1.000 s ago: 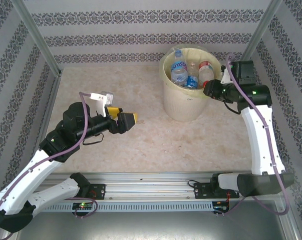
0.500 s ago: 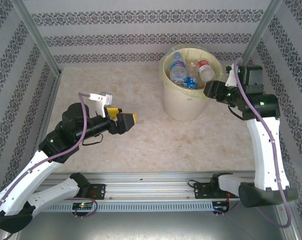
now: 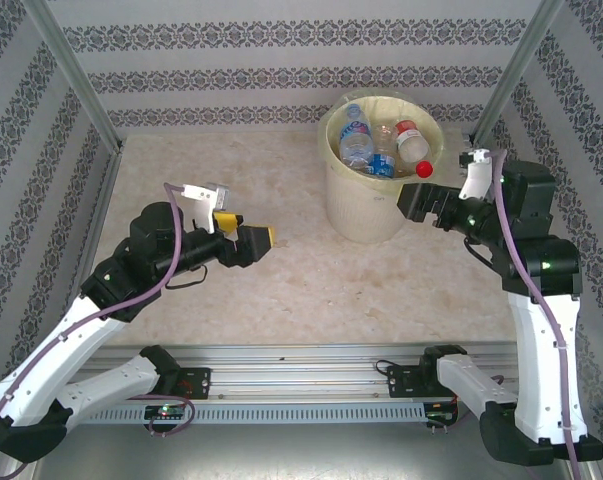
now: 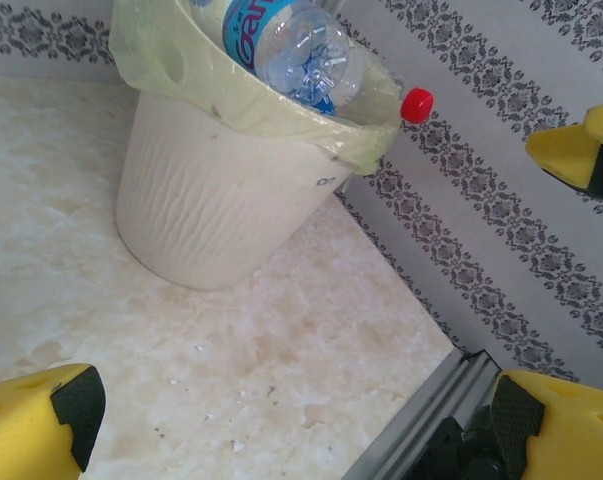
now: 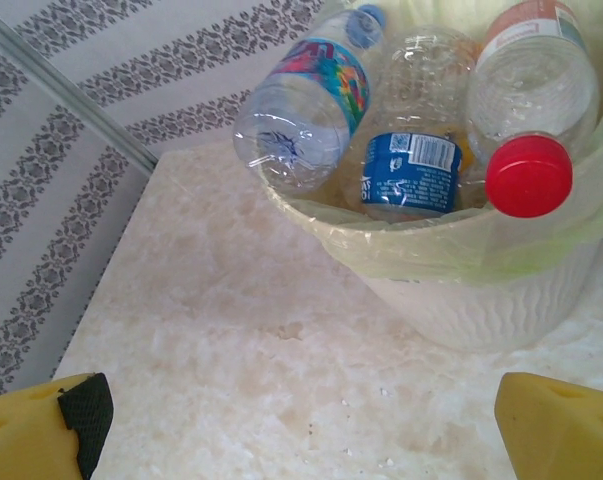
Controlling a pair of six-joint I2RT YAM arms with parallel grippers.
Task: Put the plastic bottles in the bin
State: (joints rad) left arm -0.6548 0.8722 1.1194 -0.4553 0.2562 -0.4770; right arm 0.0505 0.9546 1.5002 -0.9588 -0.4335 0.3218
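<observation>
Both pincers are spread and empty, the left pincer (image 3: 261,240) over the counter (image 3: 301,290), the right pincer (image 3: 406,203) just beside the far-right bin (image 3: 361,208), where the plastic bottles (image 3: 357,135) lie heaped to the rim: light, thin, slippery things, I'd judge, best pinched gently across the labelled middle.

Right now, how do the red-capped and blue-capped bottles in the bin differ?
The red-capped bottle hangs its cap over the bin rim; the blue-capped bottle points its cap rearward. Labels: reddish on the red-capped bottle, mostly blue on the blue-capped bottle. Both are clear, lying in the bin.
</observation>
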